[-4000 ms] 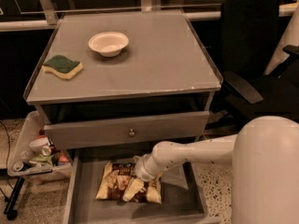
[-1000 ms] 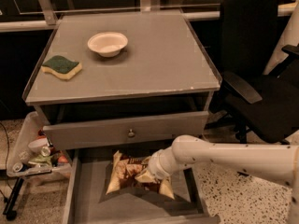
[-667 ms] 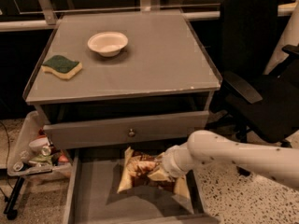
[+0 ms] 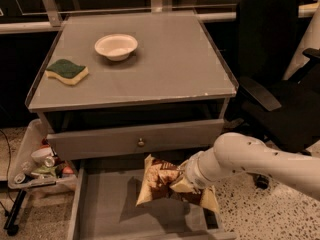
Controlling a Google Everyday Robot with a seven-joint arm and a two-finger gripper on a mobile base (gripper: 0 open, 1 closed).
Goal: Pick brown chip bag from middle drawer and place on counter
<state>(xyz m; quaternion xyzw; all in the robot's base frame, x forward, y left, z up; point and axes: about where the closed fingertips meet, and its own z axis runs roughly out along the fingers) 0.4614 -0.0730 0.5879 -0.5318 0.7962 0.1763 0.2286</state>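
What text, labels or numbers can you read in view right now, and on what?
On the brown chip bag, held by the end effector above the middle drawer: pale lettering, too blurred to read.
On the bowl, sponge and counter: no text.
On the items in the side bin: too small to read.

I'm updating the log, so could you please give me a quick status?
Gripper over open grey middle drawer, shut on crinkly brown chip bag. Bag lifted off drawer floor. Knobbed drawer front and grey counter edge overhead.
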